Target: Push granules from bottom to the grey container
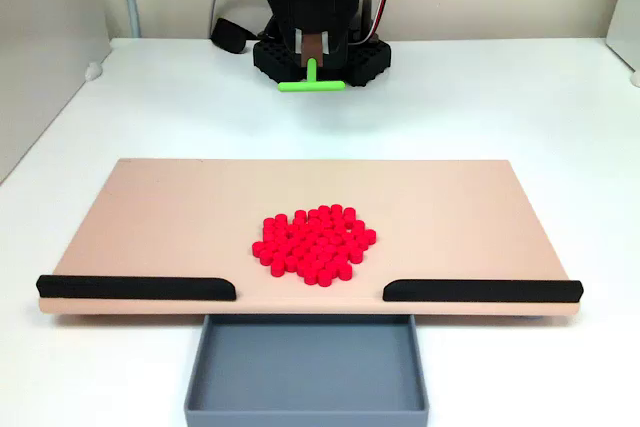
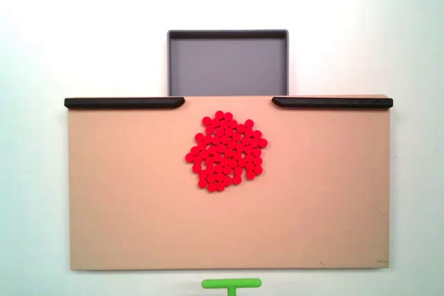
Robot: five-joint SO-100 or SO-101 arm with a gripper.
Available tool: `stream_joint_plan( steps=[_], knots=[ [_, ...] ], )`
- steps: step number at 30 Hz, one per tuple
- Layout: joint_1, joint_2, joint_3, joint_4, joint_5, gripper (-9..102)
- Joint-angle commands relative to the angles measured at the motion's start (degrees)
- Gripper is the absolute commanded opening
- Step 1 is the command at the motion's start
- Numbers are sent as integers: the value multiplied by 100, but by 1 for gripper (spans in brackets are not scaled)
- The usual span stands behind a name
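The granules (image 1: pixel 314 242) lie in one tight red cluster in the middle of the tan board (image 1: pixel 150 217), a little back from the gap between its two black strips. From above, the granules (image 2: pixel 226 150) sit just below that gap. The grey container (image 1: pixel 307 367) stands empty against the board's edge, right in front of the gap, and its floor (image 2: pixel 227 67) is bare. My gripper (image 1: pixel 312 59) hangs beyond the board's far edge, shut on the stem of a green T-shaped pusher (image 1: pixel 311 85). The pusher's bar (image 2: pixel 232 283) shows just off the board's lower edge.
Two black strips (image 1: pixel 135 288) (image 1: pixel 482 290) line the board's edge on either side of the gap. The arm's black base (image 1: pixel 320 55) stands behind the board on the white table (image 1: pixel 560 107). A cable (image 1: pixel 228 35) lies beside the base.
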Motion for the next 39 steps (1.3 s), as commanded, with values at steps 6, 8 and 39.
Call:
stream_joint_plan(
  steps=[6, 8, 39],
  knots=[
    [-229, -229, -105, -44, -18, 0],
    [-229, -220, -105, -44, -18, 0],
    [-132, -167, -105, -44, -308, 0]
  ],
)
